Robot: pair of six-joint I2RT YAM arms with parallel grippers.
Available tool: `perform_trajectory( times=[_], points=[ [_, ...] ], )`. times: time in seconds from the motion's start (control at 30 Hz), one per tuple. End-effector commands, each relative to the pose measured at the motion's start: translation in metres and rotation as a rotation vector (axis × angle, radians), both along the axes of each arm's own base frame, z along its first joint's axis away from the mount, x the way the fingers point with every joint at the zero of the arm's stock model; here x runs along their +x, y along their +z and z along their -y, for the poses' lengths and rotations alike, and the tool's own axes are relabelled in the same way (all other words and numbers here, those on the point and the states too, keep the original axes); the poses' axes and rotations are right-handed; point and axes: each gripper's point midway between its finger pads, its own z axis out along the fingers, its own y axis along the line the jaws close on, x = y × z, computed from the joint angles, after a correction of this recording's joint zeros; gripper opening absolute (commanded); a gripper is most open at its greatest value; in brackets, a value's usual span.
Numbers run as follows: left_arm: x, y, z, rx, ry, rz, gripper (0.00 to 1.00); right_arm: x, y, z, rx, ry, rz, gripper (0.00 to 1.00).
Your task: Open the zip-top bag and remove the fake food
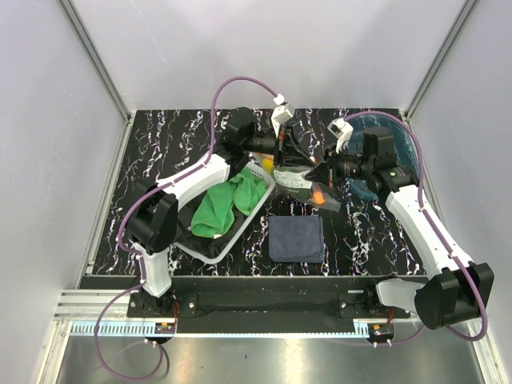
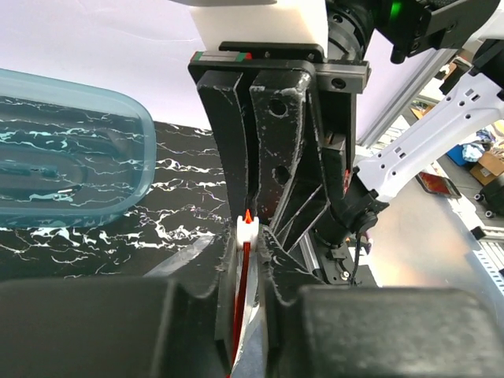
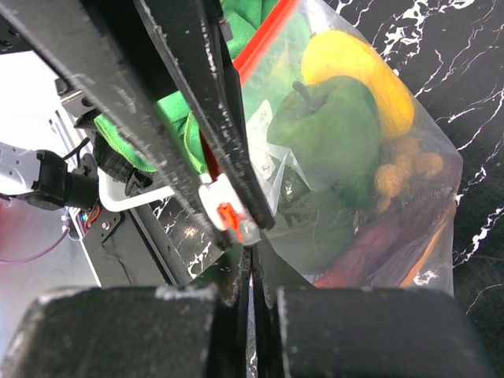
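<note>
The zip-top bag (image 1: 304, 182) hangs between my two grippers above the dark table. My left gripper (image 1: 282, 154) is shut on the bag's white slider (image 2: 246, 228) and orange-red zip strip (image 2: 242, 299). My right gripper (image 1: 324, 171) is shut on the bag's edge right beside the slider (image 3: 223, 206). In the right wrist view, the bag (image 3: 346, 197) holds the fake food: a yellow lemon (image 3: 364, 72), a green piece (image 3: 324, 135), brown balls (image 3: 405, 167) and a purple-red piece (image 3: 378, 250). In the wrist views my left gripper (image 2: 248, 236) and right gripper (image 3: 252, 266) meet fingertip to fingertip.
A white tray (image 1: 210, 250) holding a green cloth (image 1: 228, 204) lies left of the bag. A dark blue cloth (image 1: 296, 238) lies in front of the bag. A translucent blue tray (image 1: 400, 148) sits at the back right, and it also shows in the left wrist view (image 2: 71, 150).
</note>
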Motion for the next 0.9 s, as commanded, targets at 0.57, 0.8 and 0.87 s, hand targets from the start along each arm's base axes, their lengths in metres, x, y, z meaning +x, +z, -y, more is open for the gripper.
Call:
perform_trajectory(
  times=[0.57,0.8,0.87],
  points=[
    [0.005,0.019,-0.01,-0.002,0.063,0.081,0.0,0.011,0.02,0.006,0.013,-0.072,0.086,0.0],
    [0.023,0.013,-0.022,0.019,0.116,0.084,0.0,0.02,0.03,0.025,0.032,-0.256,0.114,0.0],
    [0.029,0.012,-0.025,0.023,0.126,0.075,0.0,0.023,0.029,0.03,0.024,-0.296,0.113,0.0]
  ],
)
